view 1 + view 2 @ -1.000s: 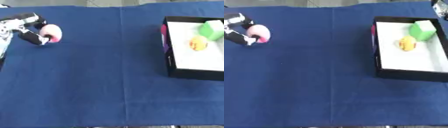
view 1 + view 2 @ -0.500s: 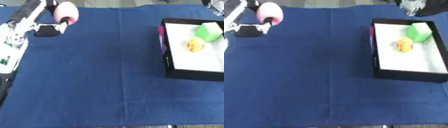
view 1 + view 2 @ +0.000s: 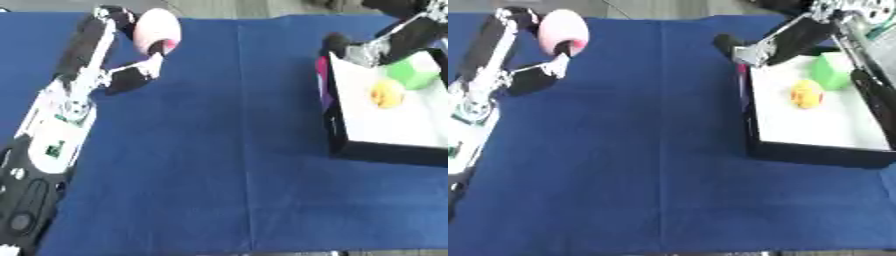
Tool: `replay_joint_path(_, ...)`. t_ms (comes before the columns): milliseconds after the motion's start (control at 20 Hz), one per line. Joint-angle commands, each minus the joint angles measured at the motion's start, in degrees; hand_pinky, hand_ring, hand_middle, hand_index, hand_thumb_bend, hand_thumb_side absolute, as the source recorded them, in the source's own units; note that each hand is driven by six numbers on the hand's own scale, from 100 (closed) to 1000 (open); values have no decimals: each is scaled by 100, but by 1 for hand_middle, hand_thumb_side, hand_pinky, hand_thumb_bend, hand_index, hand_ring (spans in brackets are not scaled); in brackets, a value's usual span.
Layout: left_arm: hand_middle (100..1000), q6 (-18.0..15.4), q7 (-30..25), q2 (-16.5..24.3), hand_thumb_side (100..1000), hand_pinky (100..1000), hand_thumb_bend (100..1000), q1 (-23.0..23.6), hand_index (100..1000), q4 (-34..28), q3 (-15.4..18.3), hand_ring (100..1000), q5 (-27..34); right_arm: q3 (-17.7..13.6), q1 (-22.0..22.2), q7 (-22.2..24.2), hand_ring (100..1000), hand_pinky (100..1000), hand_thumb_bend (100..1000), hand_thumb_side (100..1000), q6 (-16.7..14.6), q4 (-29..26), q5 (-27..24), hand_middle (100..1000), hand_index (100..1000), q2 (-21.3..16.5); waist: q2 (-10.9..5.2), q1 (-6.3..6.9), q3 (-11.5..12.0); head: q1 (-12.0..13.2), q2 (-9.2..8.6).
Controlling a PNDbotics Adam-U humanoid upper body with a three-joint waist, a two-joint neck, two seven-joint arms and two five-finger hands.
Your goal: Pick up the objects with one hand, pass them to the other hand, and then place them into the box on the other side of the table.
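Since the earlier frame the left hand [image 3: 131, 75] has lifted the pink ball [image 3: 156, 29] off the blue tabletop [image 3: 219, 165] toward twelve o'clock, and the right hand [image 3: 785, 45] has come in at about one o'clock over the far left corner of the black box [image 3: 815, 150]. The ball sits high at eleven o'clock, pinched between the left fingers and thumb, while the right fingers look fairly straight, holding nothing. It looks light, smooth and likely soft, so the receiving hand should probably cup its free side.
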Motion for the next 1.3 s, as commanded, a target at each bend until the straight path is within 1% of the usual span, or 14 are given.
replay_joint_path(50,444,-105,201,-93,324,764,100,-45,560,-96,-23,514,-73,123,-182,62,1000,1000,100,100,-82,135,265,1000,1000,147,-189,-7,25,-39,23)
replay_joint_path(250,445,-223,278,-228,315,766,100,7,560,-98,-106,515,-144,301,-312,30,1000,1000,100,100,-127,367,540,1000,1000,416,-201,-39,87,-97,45)
replay_joint_path(500,448,-402,250,-395,295,765,100,62,559,-116,-241,519,-270,447,-503,-215,1000,1000,100,100,-106,672,820,1000,1000,711,-177,-62,173,-231,41)
replay_joint_path(700,451,-605,301,-483,224,755,100,71,557,-167,-385,523,-526,516,-646,-486,1000,1000,119,100,-10,981,1203,1000,1000,938,-123,-59,254,-360,14)
replay_joint_path(900,451,-826,401,-519,183,750,100,70,553,-121,-522,524,-822,549,-734,-756,1000,1000,128,100,5,1166,1457,1000,1000,1064,-83,-62,294,-436,19)
replay_joint_path(1100,449,-942,520,-612,179,751,100,40,551,-71,-578,524,-934,612,-781,-663,1000,1000,114,100,6,1304,1591,1000,1000,1203,-51,-66,335,-519,37)
replay_joint_path(1300,448,-970,700,-692,179,751,100,-19,550,-78,-587,523,-956,648,-800,-530,1000,1000,114,100,-3,1423,1692,1000,1000,1313,-46,-63,359,-561,39)
